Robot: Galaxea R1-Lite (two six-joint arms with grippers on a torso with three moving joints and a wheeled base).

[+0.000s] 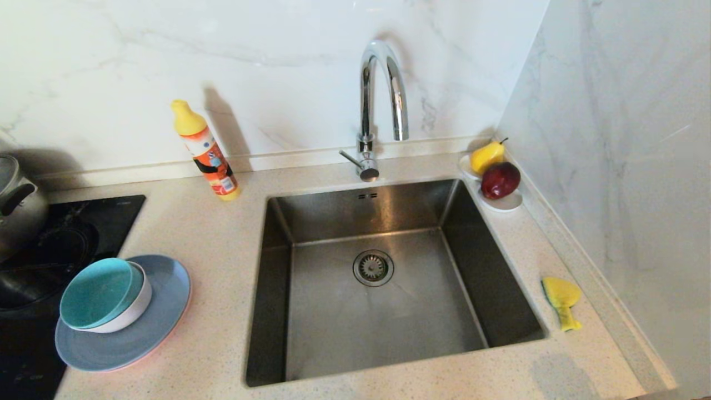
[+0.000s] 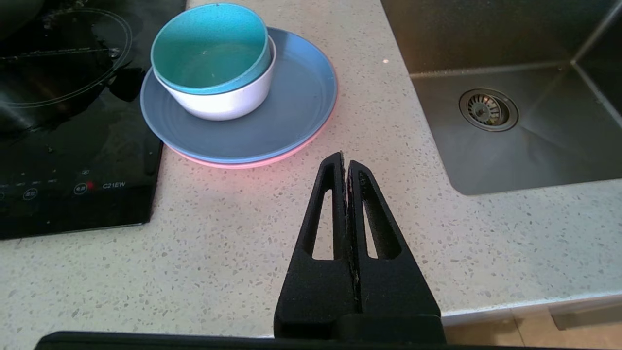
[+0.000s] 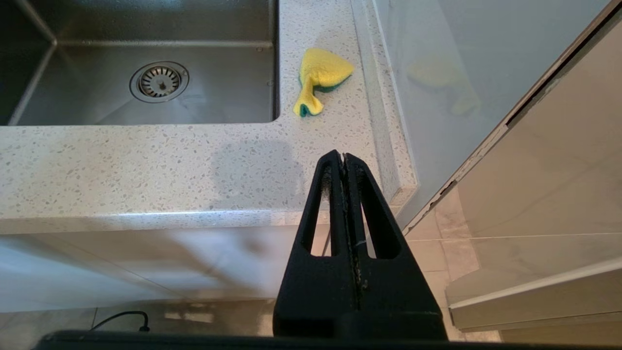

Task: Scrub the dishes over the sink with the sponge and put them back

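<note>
Sitting on the speckled counter (image 1: 216, 311), left of the sink (image 1: 383, 311): a stack of dishes. Grey-blue plate (image 1: 150, 328) on top of a pink plate (image 2: 252, 163), only a thin pink edge showing. On the plates, a teal bowl (image 1: 97, 291) tucked inside a pale white bowl (image 1: 130, 314). The teal bowl tipped a bit.

Lying on the counter right of the sink, close to the wall: the yellow sponge (image 1: 562, 300), bent, with a green side peeking out underneath.

Hanging over the near edge of the counter, a little way from the plates: left gripper (image 2: 346, 163), fingers pressed together, holding nothing. Hanging well above the counter's near edge, well apart from the sponge: right gripper (image 3: 343, 158), fingers pressed together too, holding nothing.

Standing behind the sink: shiny faucet (image 1: 380, 105). Standing left of that, a soap bottle (image 1: 206, 153), upright.
</note>
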